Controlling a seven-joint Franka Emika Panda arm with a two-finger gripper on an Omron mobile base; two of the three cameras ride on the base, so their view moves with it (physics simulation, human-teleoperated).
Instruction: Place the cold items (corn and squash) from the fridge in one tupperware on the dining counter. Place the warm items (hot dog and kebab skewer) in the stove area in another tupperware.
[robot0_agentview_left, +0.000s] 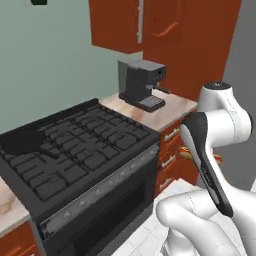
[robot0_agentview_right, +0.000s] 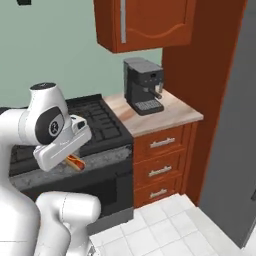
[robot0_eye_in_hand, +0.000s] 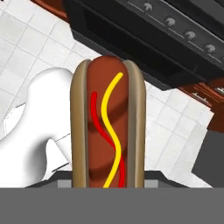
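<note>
Hot dog (robot0_eye_in_hand: 107, 131) hides the gripper (robot0_eye_in_hand: 107, 181) fingertips clamping it.

Held in the claw, the hot dog (robot0_eye_in_hand: 107, 131) looks smooth and glossy. Beyond it the stove area (robot0_agentview_left: 80, 150) is matt black beside marbled stone countertop (robot0_agentview_right: 160, 112) and red-brown wooden cabinets (robot0_agentview_right: 160, 165).
</note>
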